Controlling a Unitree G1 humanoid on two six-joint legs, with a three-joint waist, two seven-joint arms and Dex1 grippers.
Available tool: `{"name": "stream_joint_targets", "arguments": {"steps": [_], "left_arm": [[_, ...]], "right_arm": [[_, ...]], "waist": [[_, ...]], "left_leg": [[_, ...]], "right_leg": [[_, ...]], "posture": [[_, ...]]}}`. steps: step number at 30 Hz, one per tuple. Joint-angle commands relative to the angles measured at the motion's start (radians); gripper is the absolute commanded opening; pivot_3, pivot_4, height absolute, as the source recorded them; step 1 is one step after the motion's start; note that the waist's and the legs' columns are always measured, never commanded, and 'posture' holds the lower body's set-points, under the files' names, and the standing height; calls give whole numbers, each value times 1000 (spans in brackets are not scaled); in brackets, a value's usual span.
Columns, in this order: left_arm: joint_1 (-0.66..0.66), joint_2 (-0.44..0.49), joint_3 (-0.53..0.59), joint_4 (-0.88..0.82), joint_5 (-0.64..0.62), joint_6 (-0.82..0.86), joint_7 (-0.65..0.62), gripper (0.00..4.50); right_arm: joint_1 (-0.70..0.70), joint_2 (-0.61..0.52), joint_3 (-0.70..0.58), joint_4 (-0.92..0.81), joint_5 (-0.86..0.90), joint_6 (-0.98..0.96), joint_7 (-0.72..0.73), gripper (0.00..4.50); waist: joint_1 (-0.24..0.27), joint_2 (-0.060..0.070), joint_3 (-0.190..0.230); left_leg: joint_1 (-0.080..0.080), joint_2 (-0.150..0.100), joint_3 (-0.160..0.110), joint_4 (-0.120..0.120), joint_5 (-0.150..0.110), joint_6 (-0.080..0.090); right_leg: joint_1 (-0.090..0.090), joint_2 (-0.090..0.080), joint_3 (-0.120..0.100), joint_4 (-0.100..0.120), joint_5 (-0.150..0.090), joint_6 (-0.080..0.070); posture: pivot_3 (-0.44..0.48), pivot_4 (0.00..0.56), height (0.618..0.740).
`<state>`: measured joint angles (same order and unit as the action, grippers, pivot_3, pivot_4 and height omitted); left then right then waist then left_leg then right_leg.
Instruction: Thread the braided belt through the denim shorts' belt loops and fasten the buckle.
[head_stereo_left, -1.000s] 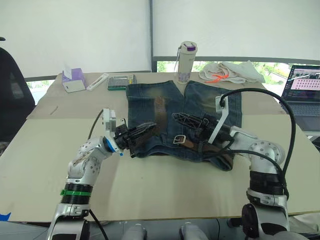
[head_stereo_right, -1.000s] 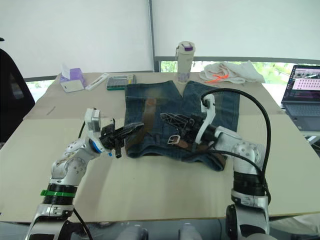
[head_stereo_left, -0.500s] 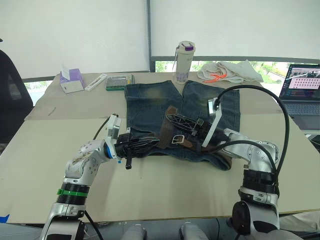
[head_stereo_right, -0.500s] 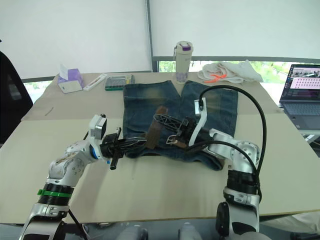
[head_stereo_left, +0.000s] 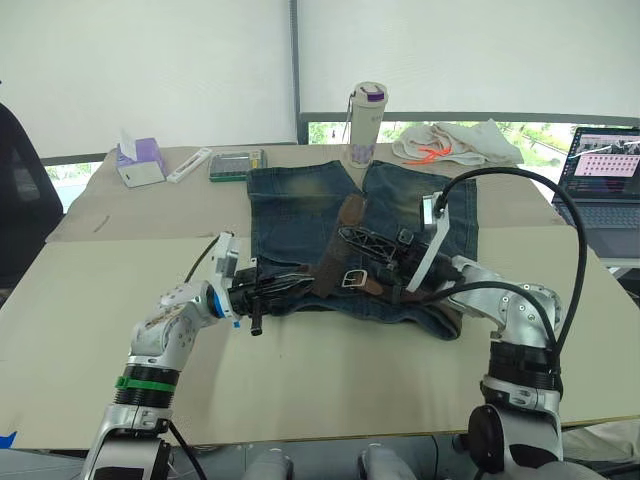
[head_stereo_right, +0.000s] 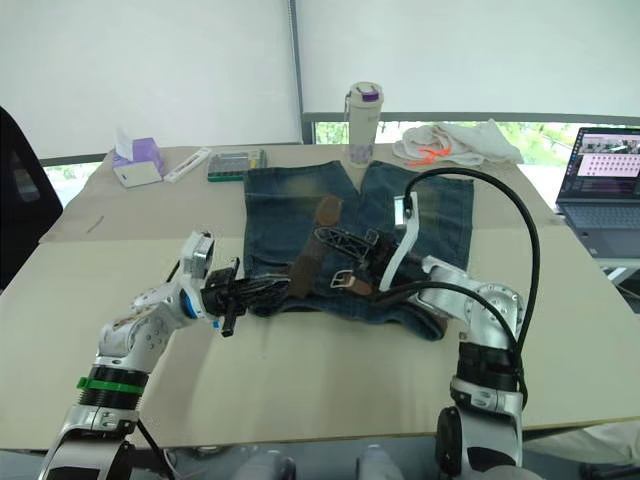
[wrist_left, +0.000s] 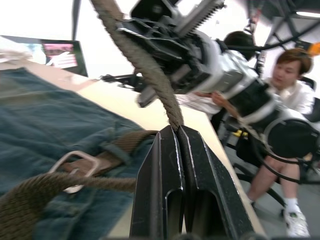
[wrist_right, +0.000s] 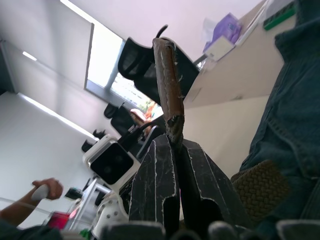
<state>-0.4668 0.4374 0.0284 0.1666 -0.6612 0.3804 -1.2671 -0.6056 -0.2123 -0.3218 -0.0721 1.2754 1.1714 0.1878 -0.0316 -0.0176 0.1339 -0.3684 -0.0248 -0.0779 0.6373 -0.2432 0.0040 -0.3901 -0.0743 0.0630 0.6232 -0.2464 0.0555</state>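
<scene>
Your braided belt (head_stereo_left: 330, 262) lies across the waistband of the denim shorts (head_stereo_left: 300, 205), which are spread flat on the table (head_stereo_left: 330, 370) with the two legs pointing away from you. The one silver buckle (head_stereo_left: 353, 279) rests on the waistband near its middle. Your left gripper (head_stereo_left: 290, 284) is clenched on the strap: in the left wrist view both fingers (wrist_left: 165, 170) press together with the braid pinched at their tips. Your right gripper (head_stereo_left: 350, 236) is likewise clamped on the belt's free brown end, which stands up between its fingers (wrist_right: 160, 170) in the right wrist view. Beyond the shorts you have one bottle (head_stereo_left: 364, 124), one white cloth (head_stereo_left: 455, 142), one tissue box (head_stereo_left: 137, 160) and one laptop (head_stereo_left: 603, 170).
</scene>
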Motion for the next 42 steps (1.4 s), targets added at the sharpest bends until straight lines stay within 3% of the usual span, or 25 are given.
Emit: {"name": "stream_joint_targets", "arguments": {"steps": [1,3,8,12,18,23,28,33,42], "left_arm": [[-29,1,80,37,24,-61,77,800],[-37,-10,108,49,30,-95,114,1593],[-51,-73,196,4,37,-193,284,3265],[6,-134,186,-192,-88,-50,375,4490],[108,-220,100,-417,-323,225,511,4490],[110,-257,148,-366,-539,444,755,4490],[84,-314,191,-316,-754,528,941,4490],[74,-403,158,-297,-822,533,1028,4490],[0,-562,197,-198,-787,381,1086,4490]], "right_arm": [[-1,23,1,-79,-102,-159,-36,0],[0,51,15,-94,-123,-195,-57,0],[-4,246,17,-128,-212,-399,-208,0],[-7,377,-12,-123,-267,-563,-322,0],[-17,439,21,-102,-295,-730,-430,0],[31,435,89,-140,-221,-714,-429,0],[62,424,135,-172,-125,-702,-427,0],[66,418,177,-175,-82,-710,-437,0],[68,407,212,-177,-57,-739,-441,0]], "waist": [[-4,0,0],[-6,0,0],[-9,0,0],[-5,0,0],[-7,1,0],[-21,2,0],[-15,3,0],[-8,3,0],[-6,3,0]], "left_leg": [[0,0,0,0,0,0],[0,0,0,-1,0,0],[0,2,0,-3,0,0],[-1,1,0,-4,0,0],[0,-1,0,-4,0,0],[2,3,0,-5,0,0],[2,6,-1,-5,0,0],[1,3,-1,-4,0,0],[1,-1,0,-5,0,-1]], "right_leg": [[0,0,0,0,0,0],[-1,0,0,0,0,0],[-3,0,0,1,0,0],[-4,-2,0,2,0,0],[-1,-4,1,1,1,1],[-2,2,1,1,0,-1],[-2,7,1,1,0,-2],[-1,3,1,-1,0,-2],[0,2,1,-6,0,-2]], "posture": [[0,150,740],[0,150,740],[0,150,740],[0,150,740],[0,150,740],[0,150,740],[0,150,740],[0,150,740],[0,150,740]]}}
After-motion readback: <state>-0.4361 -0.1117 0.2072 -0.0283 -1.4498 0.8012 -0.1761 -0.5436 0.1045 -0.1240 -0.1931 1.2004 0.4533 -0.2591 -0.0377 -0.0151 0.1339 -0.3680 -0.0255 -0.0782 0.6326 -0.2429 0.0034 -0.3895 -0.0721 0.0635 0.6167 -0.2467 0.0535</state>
